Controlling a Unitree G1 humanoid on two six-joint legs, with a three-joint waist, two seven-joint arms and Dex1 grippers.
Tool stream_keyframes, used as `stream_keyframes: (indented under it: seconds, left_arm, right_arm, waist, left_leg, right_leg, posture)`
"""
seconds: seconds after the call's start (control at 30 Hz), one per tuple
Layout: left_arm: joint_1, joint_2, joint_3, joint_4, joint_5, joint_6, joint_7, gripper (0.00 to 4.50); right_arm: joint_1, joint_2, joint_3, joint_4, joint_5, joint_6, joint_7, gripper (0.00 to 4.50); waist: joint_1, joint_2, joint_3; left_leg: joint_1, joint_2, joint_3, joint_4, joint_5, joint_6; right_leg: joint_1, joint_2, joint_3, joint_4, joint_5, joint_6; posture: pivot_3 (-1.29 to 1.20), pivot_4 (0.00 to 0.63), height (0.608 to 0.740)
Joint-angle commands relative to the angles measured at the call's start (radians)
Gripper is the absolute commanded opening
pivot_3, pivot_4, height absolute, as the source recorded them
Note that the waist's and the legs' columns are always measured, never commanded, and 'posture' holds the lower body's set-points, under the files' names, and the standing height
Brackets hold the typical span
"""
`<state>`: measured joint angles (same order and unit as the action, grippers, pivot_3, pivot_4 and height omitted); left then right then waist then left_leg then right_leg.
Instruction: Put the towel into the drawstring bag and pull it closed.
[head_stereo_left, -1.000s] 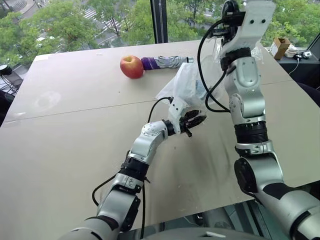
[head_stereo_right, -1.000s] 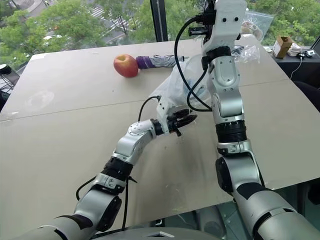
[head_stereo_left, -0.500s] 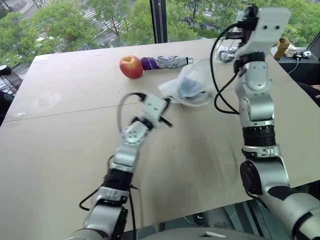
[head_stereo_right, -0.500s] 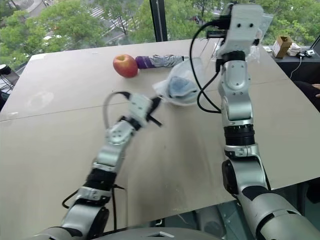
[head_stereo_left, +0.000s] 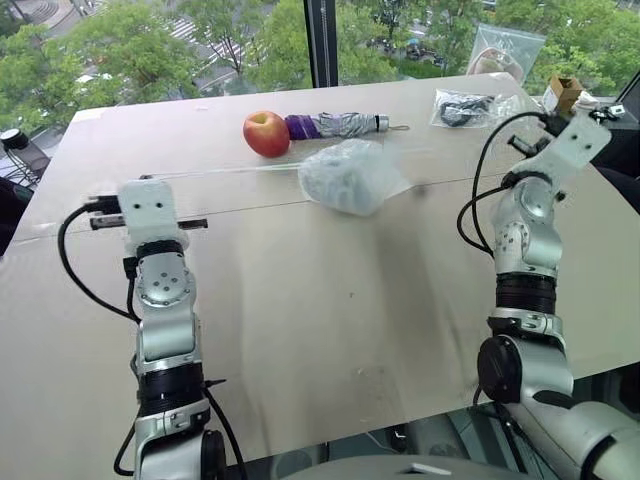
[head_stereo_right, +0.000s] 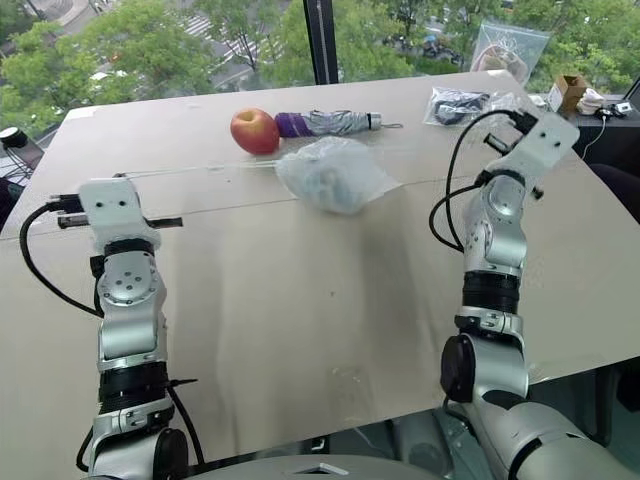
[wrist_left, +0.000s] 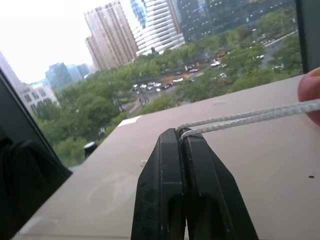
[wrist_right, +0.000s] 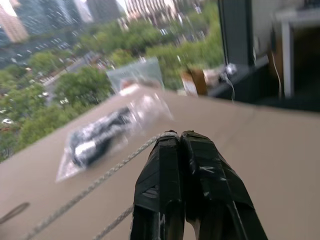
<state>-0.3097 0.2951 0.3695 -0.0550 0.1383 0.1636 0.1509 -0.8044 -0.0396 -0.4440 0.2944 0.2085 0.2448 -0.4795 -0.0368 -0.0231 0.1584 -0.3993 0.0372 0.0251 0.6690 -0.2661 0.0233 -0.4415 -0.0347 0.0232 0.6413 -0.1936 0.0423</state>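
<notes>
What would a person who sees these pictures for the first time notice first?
The white drawstring bag, bunched around the light-blue towel, sits mid-table below the red apple. Both arms are spread wide: the left tool and the right tool each pinch a taut white cord.

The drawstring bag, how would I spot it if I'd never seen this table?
Look at the far middle of the tan table, just in front of the red apple and folded umbrella. The drawstring bag is the puffy white see-through bundle with thin cords stretched sideways.
</notes>
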Motion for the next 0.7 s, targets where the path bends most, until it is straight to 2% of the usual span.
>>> stream_keyframes:
  seconds: [0.03,0.13,0.2,0.27,0.3,0.33,0.4,0.43,0.47,0.53,0.57,0.67,0.7]
  left_arm:
    - [-0.008,0.027,0.109,0.016,-0.038,0.019,0.063,0.02]
    - [-0.014,0.026,0.115,0.026,-0.076,0.029,0.064,0.02]
    - [-0.029,0.019,0.074,0.038,-0.163,0.011,-0.04,0.02]
    - [-0.022,0.033,-0.037,0.028,-0.233,0.009,-0.231,0.02]
    - [-0.004,0.04,-0.097,-0.004,-0.295,0.025,-0.358,0.02]
    - [0.021,0.061,-0.149,-0.034,-0.33,0.046,-0.463,0.0]
    - [0.064,0.104,-0.198,-0.079,-0.384,0.076,-0.598,0.0]
    - [0.086,0.136,-0.205,-0.094,-0.4,0.089,-0.646,0.55]
    - [0.114,0.165,-0.202,-0.113,-0.444,0.127,-0.7,0.79]
    - [0.171,0.221,-0.188,-0.141,-0.511,0.171,-0.795,1.74]
    - [0.204,0.252,-0.176,-0.146,-0.52,0.172,-0.826,2.27]
    - [0.314,0.344,-0.112,-0.126,-0.548,0.192,-0.906,3.71]
    - [0.35,0.367,-0.087,-0.12,-0.568,0.199,-0.937,3.71]
  right_arm:
    - [-0.008,-0.025,-0.08,-0.035,0.041,0.008,-0.077,0.0]
    - [-0.007,-0.022,-0.073,-0.037,0.094,0.035,-0.068,0.0]
    - [-0.013,-0.04,-0.011,-0.029,0.159,0.105,0.087,0.0]
    - [0.0,-0.068,0.09,-0.074,0.227,0.205,0.314,0.0]
    - [0.033,-0.105,0.167,-0.131,0.265,0.264,0.472,0.0]
    - [0.09,-0.16,0.246,-0.211,0.312,0.316,0.651,0.5]
    - [0.2,-0.287,0.357,-0.322,0.353,0.375,0.909,0.82]
    - [0.271,-0.373,0.407,-0.37,0.354,0.378,1.029,1.24]
    - [0.351,-0.468,0.453,-0.412,0.334,0.344,1.151,1.67]
    - [0.467,-0.601,0.504,-0.442,0.268,0.245,1.285,2.62]
    - [0.509,-0.632,0.489,-0.429,0.273,0.204,1.34,3.14]
    - [0.586,-0.697,0.442,-0.325,0.261,0.079,1.467,3.15]
    - [0.596,-0.702,0.432,-0.291,0.252,0.042,1.487,3.15]
  waist:
    - [-0.001,0.0,0.0]
    - [-0.002,0.0,0.0]
    - [-0.003,0.0,0.0]
    - [-0.004,0.0,0.0]
    - [-0.002,0.0,0.0]
    - [-0.003,0.0,0.0]
    - [0.001,0.0,0.0]
    - [0.002,0.0,0.0]
    - [0.002,0.0,0.0]
    - [0.005,0.0,0.0]
    - [0.004,0.001,0.0]
    - [-0.008,0.001,0.001]
    - [-0.009,0.001,0.001]
  left_leg:
    - [0.0,0.0,0.0,0.0,0.0,0.0]
    - [0.0,0.0,0.0,0.0,0.0,0.0]
    - [0.0,0.0,0.0,0.0,0.0,0.0]
    - [0.0,0.0,0.0,0.0,0.0,0.0]
    - [0.0,-0.001,0.001,0.0,0.0,0.0]
    - [0.0,-0.001,0.003,0.0,0.0,0.0]
    - [-0.001,0.0,0.004,0.0,0.0,0.0]
    - [-0.001,0.0,0.002,-0.001,0.0,0.0]
    - [-0.001,0.0,0.001,-0.001,0.0,0.0]
    - [-0.004,0.0,-0.001,-0.002,-0.001,0.001]
    - [-0.004,0.001,-0.002,-0.002,-0.001,0.001]
    - [-0.001,0.001,0.0,-0.002,-0.001,0.002]
    - [0.001,0.001,0.001,-0.002,-0.001,0.002]
  right_leg:
    - [0.0,0.0,0.0,0.0,0.0,0.0]
    - [0.0,0.0,0.0,0.0,0.0,0.0]
    - [0.0,0.0,0.0,0.0,0.0,0.0]
    - [0.0,0.001,0.0,0.0,0.0,0.0]
    - [0.0,0.001,-0.001,0.0,0.0,0.0]
    - [0.001,0.001,-0.002,-0.001,0.0,0.0]
    - [0.001,0.001,-0.003,-0.002,0.0,0.0]
    - [0.002,0.001,-0.004,-0.004,0.0,0.0]
    - [0.003,0.002,-0.005,-0.006,-0.001,0.001]
    - [0.003,0.001,-0.007,-0.011,-0.001,0.001]
    - [0.003,0.001,-0.007,-0.013,-0.001,0.001]
    - [0.003,0.002,-0.002,-0.013,-0.001,0.001]
    - [0.003,0.003,-0.001,-0.013,-0.002,0.001]
  posture:
    - [0.0,0.15,0.74]
    - [0.0,0.15,0.74]
    - [0.0,0.15,0.74]
    - [0.0,0.15,0.74]
    - [0.0,0.15,0.74]
    - [0.0,0.15,0.74]
    - [0.0,0.15,0.74]
    - [0.0,0.15,0.74]
    - [0.0,0.15,0.74]
    - [0.0,0.15,0.74]
    - [0.0,0.15,0.74]
    - [0.0,0.15,0.74]
    - [0.0,0.15,0.74]
